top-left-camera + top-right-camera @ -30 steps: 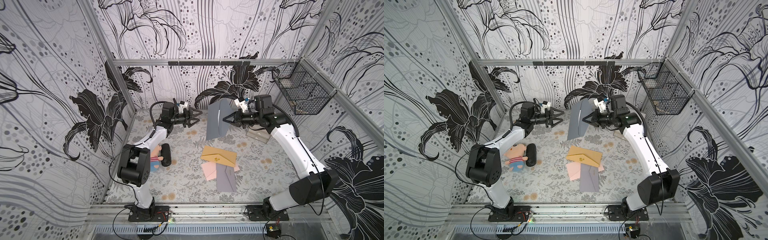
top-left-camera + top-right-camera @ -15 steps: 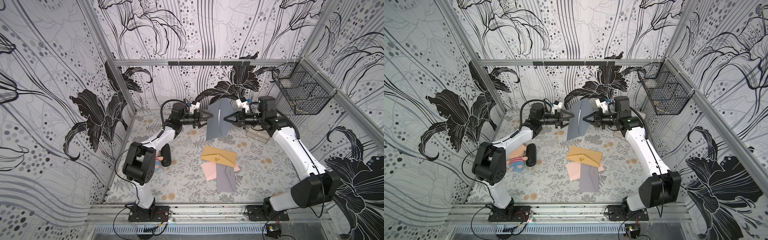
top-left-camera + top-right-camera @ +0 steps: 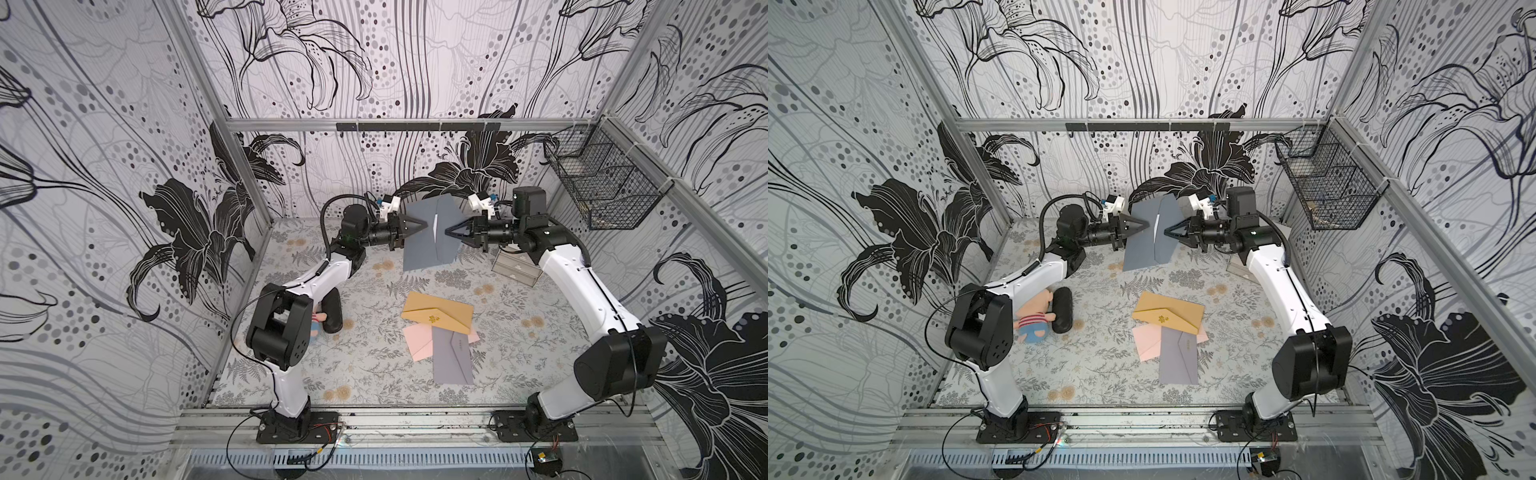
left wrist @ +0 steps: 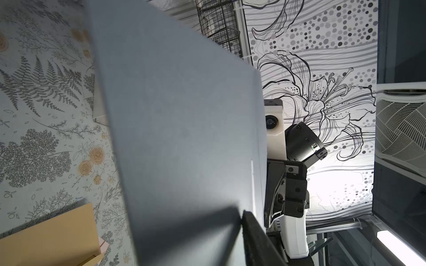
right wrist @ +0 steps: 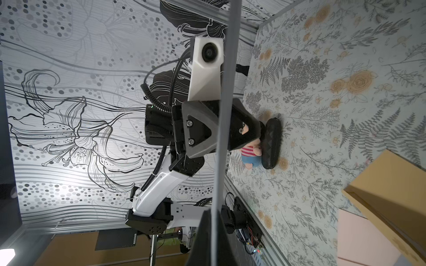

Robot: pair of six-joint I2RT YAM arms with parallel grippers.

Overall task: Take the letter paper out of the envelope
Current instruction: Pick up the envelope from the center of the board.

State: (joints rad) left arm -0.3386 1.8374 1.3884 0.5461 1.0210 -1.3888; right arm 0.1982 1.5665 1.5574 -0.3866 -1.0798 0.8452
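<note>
Right pincer [image 3: 449, 230] clenched on the grey envelope [image 3: 417, 249], gripping its flap side; envelope held upright over the back centre of the tabletop [image 3: 365, 374], long side vertical, flap folded open toward the right arm; in the right wrist view it is edge-on, a thin grey line running out from between the pincer's fingers; letter paper [image 3: 435, 224] shows only as a thin white sliver at the crease between pocket and flap, rest hidden inside the envelope; left pincer [image 3: 422, 225] reaches in from the opposite side, tips at the envelope's pocket just beside that white sliver; right wrist view shows one left finger on each side of the envelope's plane, jaws narrow, cannot tell whether they actually pinch paper or envelope; left wrist view is mostly filled by the grey face, one black finger [image 4: 253, 239] against it; outward on the tabletop, near the middle and well apart from both pincers, a kraft-yellow envelope [image 3: 436, 318] lies over a pink envelope [image 3: 417, 343] and a second grey envelope [image 3: 453, 357], all flat; clear plastic box [image 3: 515, 268] under the right arm's forearm; plush doll [image 3: 1036, 322] touching a black oval object [image 3: 1062, 309] beside the left arm's elbow; wire basket [image 3: 602, 187] hangs on the right-side wall.
</note>
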